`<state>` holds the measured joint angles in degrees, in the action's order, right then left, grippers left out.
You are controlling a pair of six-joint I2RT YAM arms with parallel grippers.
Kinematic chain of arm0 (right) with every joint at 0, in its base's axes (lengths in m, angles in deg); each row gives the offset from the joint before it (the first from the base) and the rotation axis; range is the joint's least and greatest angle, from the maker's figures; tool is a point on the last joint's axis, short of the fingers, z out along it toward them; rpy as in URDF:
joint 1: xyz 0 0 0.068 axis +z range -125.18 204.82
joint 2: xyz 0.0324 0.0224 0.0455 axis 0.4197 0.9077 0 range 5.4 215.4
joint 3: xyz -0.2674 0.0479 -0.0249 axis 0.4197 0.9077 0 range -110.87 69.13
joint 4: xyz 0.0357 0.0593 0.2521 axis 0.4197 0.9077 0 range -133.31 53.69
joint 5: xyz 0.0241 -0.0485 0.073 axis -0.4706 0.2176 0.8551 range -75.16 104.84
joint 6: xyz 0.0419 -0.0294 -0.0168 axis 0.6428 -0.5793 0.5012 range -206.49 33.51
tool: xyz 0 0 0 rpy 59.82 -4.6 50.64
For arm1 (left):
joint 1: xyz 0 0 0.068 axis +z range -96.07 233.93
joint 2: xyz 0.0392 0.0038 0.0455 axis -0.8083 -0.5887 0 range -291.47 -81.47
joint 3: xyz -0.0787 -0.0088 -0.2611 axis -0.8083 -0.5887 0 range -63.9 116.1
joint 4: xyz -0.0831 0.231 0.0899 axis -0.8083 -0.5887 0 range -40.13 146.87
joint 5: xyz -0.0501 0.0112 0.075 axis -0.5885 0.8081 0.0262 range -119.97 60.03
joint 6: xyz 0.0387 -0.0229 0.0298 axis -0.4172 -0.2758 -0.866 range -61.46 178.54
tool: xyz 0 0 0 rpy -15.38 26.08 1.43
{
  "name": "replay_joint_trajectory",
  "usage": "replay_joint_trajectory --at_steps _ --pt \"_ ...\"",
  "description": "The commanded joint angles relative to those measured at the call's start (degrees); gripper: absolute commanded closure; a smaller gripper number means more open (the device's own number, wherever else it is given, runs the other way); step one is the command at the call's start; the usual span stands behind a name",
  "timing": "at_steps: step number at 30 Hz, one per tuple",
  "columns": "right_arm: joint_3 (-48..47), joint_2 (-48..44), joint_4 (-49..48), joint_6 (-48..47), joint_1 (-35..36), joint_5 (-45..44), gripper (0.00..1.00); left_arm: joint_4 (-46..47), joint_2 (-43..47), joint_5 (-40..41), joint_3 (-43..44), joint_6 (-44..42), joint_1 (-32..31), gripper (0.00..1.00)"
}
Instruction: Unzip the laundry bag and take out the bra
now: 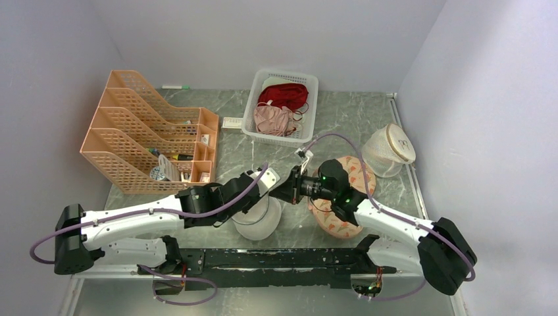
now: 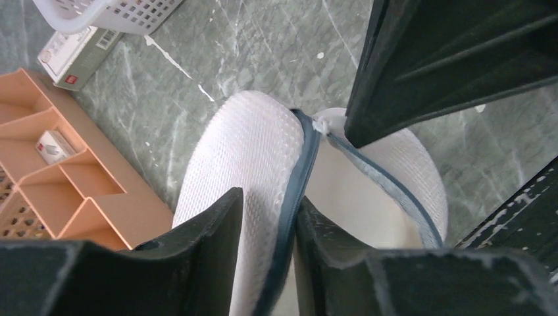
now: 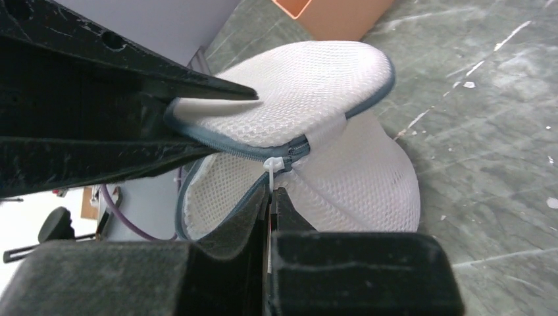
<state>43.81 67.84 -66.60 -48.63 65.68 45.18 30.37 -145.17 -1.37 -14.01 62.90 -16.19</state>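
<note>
The white mesh laundry bag (image 1: pixel 260 220) (image 2: pixel 250 145) (image 3: pixel 368 178) sits on the table between the arms, its dark blue-grey zipper rim partly undone and the lid lifted. My left gripper (image 1: pixel 274 179) (image 2: pixel 270 197) is open, its fingers apart on either side of the lid's edge. My right gripper (image 1: pixel 294 185) (image 3: pixel 271 194) is shut on the white zipper pull (image 3: pixel 271 166) (image 2: pixel 322 124) at the far end of the opening. Through the gap shows smooth white fabric (image 2: pixel 358 197), which looks like a cup of the bra; the rest of it is hidden.
An orange file organiser (image 1: pixel 148 135) stands at the left. A white basket (image 1: pixel 309 105) holding dark red and pale pink garments is at the back. A translucent round bag (image 1: pixel 388 151) sits right, a floral pouch (image 1: pixel 342 224) under my right arm. A small box (image 1: pixel 231 122) lies near the basket.
</note>
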Motion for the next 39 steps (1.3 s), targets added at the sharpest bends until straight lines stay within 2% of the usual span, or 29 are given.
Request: replay_joint_trajectory --at_steps 1,2,7,10,13,16,20,24,27,30,34,39 --pt "-2.47 -1.29 -0.74 -2.23 1.58 0.25 1.0 -0.4 0.74 2.23 1.01 0.12 -0.36 0.62" --pt "-2.38 -1.39 -0.38 -2.45 1.6 -0.7 1.0 -0.27 1.16 2.26 0.91 0.08 -0.36 0.7" --pt "-3.17 -0.32 5.83 -4.63 1.5 -7.59 1.0 -0.21 3.15 3.57 0.72 0.7 -0.74 0.89" --pt "-8.23 2.04 14.92 -7.66 1.55 -12.75 1.0 -1.56 2.48 5.09 2.49 4.02 -0.86 0.93" --pt "-11.8 2.67 20.82 -9.52 1.5 -15.95 0.97 -10.03 -1.27 7.42 7.94 12.24 -0.89 0.93" --pt "-12.42 1.14 22.58 -8.82 1.56 -16.87 0.82 -24.11 -5.84 12.52 14.55 24.82 -0.89 0.93" --pt "-10.71 -1.1 21.36 -6.1 2.39 -15.1 0.57 -34.76 -9.72 14.04 20.76 35.3 -0.8 0.93" --pt "-10.19 -2.64 22.73 -4.43 5.95 -17.61 0.37 -36.44 -11.09 10.13 24.0 38.33 -0.28 0.93" --pt "-11.24 -3.83 24.92 -3.86 10.38 -21.7 0.25 -37.88 -12.34 6.77 26.27 39.66 0.6 0.93" --pt "-10.79 -3.96 24.5 -1.72 13.85 -23.66 0.03 -38.23 -12.36 3.87 28.02 40.62 1.84 0.93" --pt "-9.33 -2.69 23.1 0.51 17.39 -26.4 0.0 -32.97 -8.63 -2.99 26.85 38.54 7.02 0.93" --pt "-11.13 -0.53 28.92 0.72 19.86 -32.23 0.0 -27.76 -4.89 -12.75 24.78 37.14 14.55 0.93"
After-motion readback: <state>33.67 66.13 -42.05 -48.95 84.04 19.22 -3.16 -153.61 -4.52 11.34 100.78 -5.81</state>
